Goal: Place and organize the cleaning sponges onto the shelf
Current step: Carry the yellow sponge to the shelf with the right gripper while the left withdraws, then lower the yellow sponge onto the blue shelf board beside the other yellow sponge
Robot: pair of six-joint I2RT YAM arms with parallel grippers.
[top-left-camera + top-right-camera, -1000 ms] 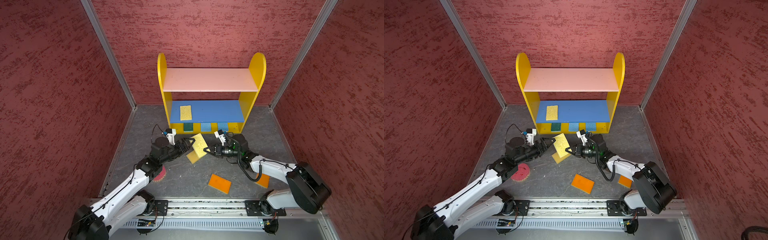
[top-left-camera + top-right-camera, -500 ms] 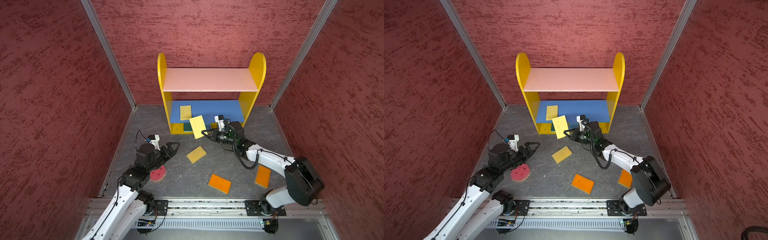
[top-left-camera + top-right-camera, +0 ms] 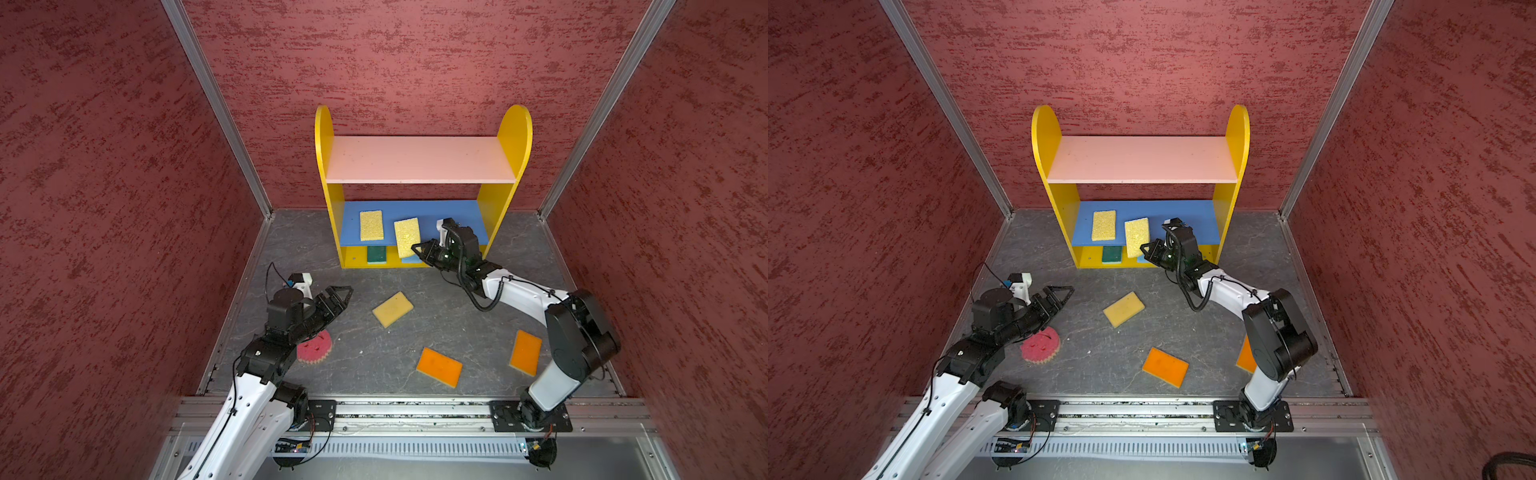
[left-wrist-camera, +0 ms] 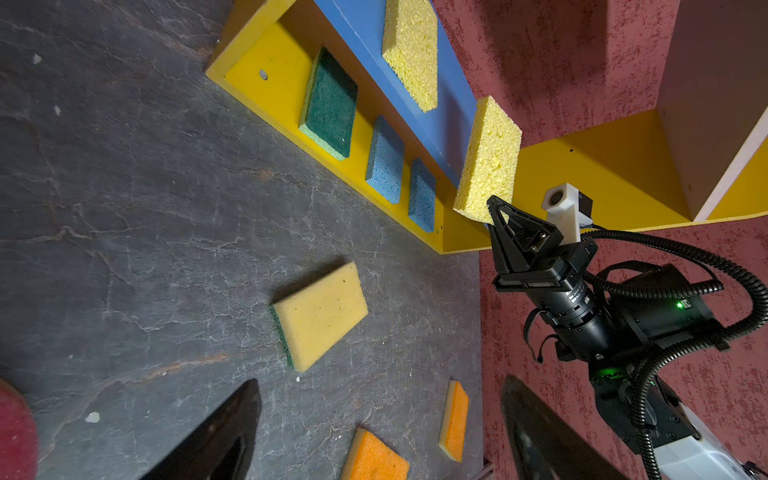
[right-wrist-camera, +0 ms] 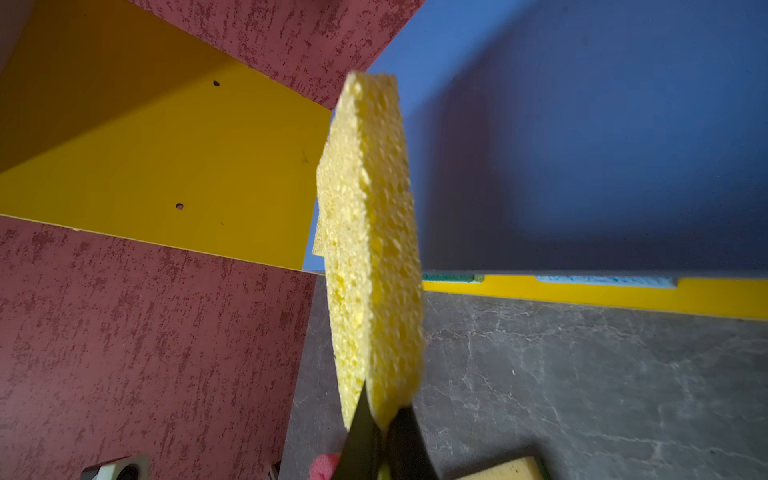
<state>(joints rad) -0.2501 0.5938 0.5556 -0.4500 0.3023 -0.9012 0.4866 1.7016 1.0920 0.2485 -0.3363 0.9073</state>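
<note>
Four cleaning sponges sat on the shelf [image 3: 515, 137]: a pale yellow sponge [image 3: 371, 225] on the blue middle board [image 3: 461, 216], a green sponge [image 3: 376, 254] and two blue sponges [image 4: 384, 160] on the yellow base [image 3: 353, 258]. Four waited on the floor [image 3: 457, 324]: a green-backed yellow sponge [image 3: 392, 309], two orange sponges [image 3: 439, 367], the round pink sponge [image 3: 316, 348]. The right gripper [image 3: 417, 248] pinched another pale yellow sponge [image 3: 407, 237] by one end, at the board's front edge; the left gripper [image 3: 348, 291] hung spread, empty.

I see left arm [image 3: 249, 399] stretched low, left gripper [image 3: 347, 291] spread wide; right arm [image 3: 519, 297] reaches forward, right gripper [image 3: 417, 249] pinched on a pale yellow sponge [image 3: 406, 236].
</note>
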